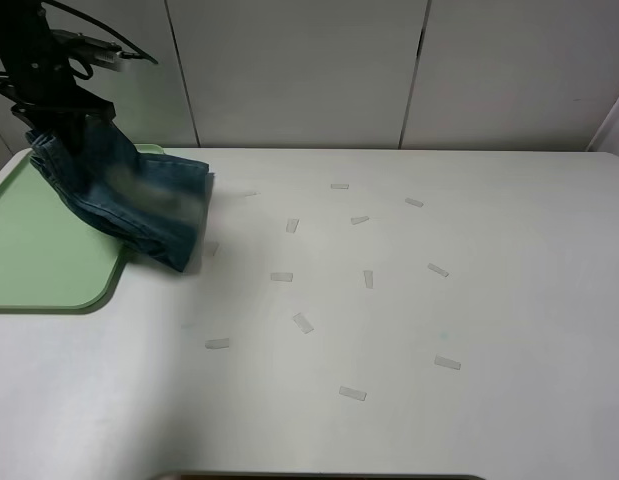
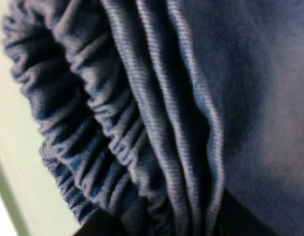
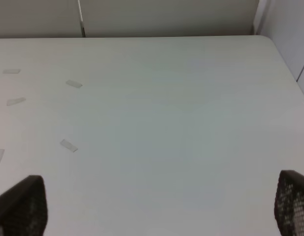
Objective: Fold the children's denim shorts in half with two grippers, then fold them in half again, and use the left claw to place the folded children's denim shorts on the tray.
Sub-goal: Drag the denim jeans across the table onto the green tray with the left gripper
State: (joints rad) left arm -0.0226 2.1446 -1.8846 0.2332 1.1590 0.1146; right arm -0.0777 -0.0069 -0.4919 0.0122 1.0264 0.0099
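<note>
Two grippers work here, and only one carries anything. The left gripper is clamped on the shorts, pinching the gathered top of the folded bundle so the denim hangs below and to the right of it. In the high view the cloth looks blurred at its lower right end, which trails over the table just past the tray's right edge. The rest of the bundle hangs over the tray, which lies directly beneath the left gripper; whether the denim touches the tray cannot be told. In the left wrist view the shorts fill nearly the whole picture: the ruffled elastic waistband and several stacked folds run right up against the gripper, with a strip of green tray showing beyond the waistband.

The right gripper stands wide open and holds nothing; its two black fingertips frame bare table ahead of it. A few tape strips lie on the table off to one side of it, well apart from the shorts.
</note>
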